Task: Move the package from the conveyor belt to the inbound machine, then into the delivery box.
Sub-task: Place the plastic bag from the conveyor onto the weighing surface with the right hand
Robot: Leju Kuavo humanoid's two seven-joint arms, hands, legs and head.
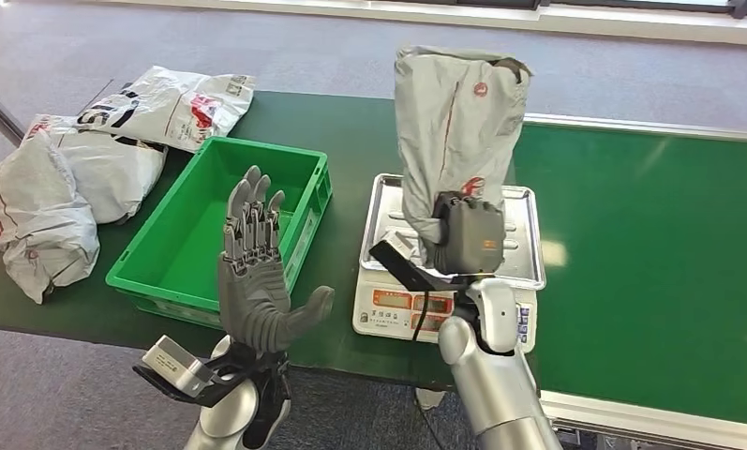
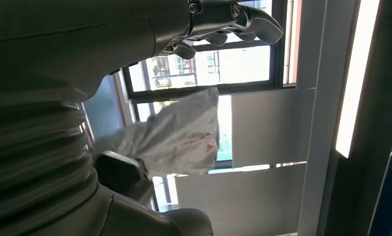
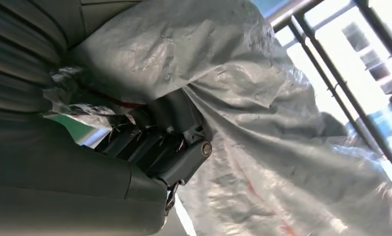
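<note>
My right hand (image 1: 465,236) grips the lower end of a grey plastic package (image 1: 454,127) with red print and holds it upright over the steel tray of the weighing scale (image 1: 529,244). In the right wrist view the crinkled package (image 3: 262,128) wraps over the dark fingers (image 3: 174,147). My left hand (image 1: 255,272) is raised with its fingers spread, holding nothing, near the front corner of the green box (image 1: 201,234). The left wrist view catches the held package (image 2: 176,135) and the fingers (image 2: 233,19) against a window.
Several other grey packages (image 1: 79,178) lie on the dark green table (image 1: 650,244) left of the box. The belt's metal edge runs along the right front. Grey carpet lies beyond the table.
</note>
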